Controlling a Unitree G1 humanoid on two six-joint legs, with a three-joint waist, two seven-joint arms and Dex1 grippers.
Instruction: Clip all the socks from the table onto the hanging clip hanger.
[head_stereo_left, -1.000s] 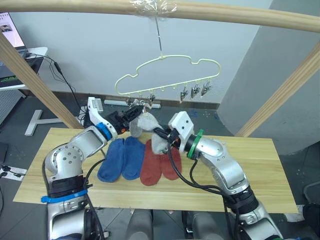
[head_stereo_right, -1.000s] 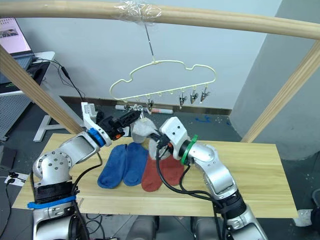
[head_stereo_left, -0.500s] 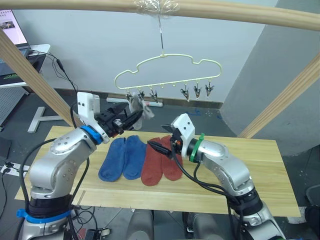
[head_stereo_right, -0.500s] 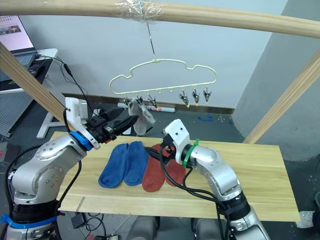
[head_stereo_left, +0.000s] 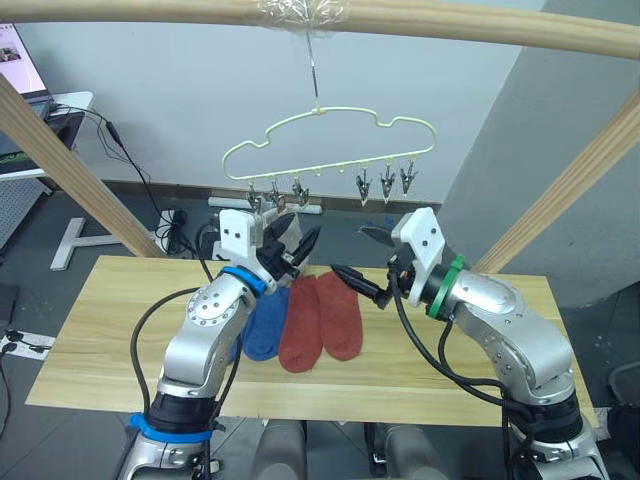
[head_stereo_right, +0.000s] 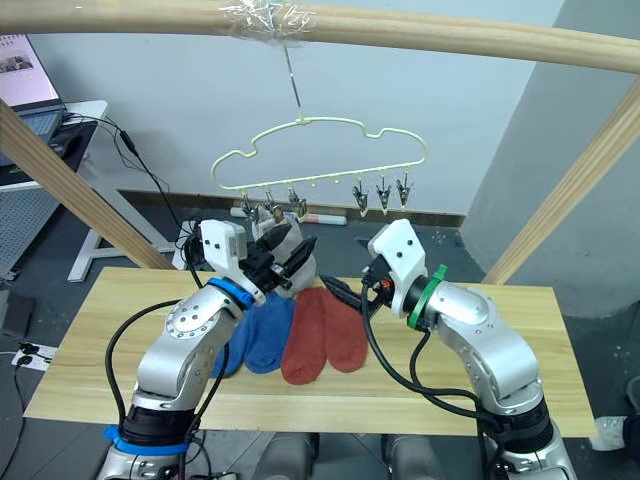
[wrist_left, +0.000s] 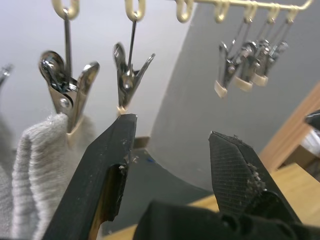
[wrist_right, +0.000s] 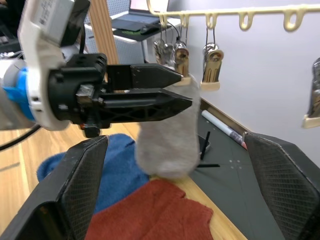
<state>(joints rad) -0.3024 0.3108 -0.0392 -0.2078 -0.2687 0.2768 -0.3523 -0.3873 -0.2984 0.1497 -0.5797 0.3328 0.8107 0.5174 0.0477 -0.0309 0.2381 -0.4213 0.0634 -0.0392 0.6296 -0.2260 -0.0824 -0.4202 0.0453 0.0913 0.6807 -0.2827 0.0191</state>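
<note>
The left gripper (head_stereo_left: 300, 243) hovers with fingers apart and empty, just beside a soft light grey knit sock (wrist_right: 167, 135) clipped to the thin pale yellow-green wire clip hanger (head_stereo_left: 330, 140). The right gripper (head_stereo_left: 362, 258), also spread and empty, hangs over two rust-red socks (head_stereo_left: 320, 318) beside blue socks (head_stereo_left: 262, 322) on the pale plank table (head_stereo_left: 110, 320).

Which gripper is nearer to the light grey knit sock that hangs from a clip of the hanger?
The left. The left gripper is open right beside the light grey knit sock, just under the clips. The right gripper, also open, is further away, high over the rust-red socks.
</note>
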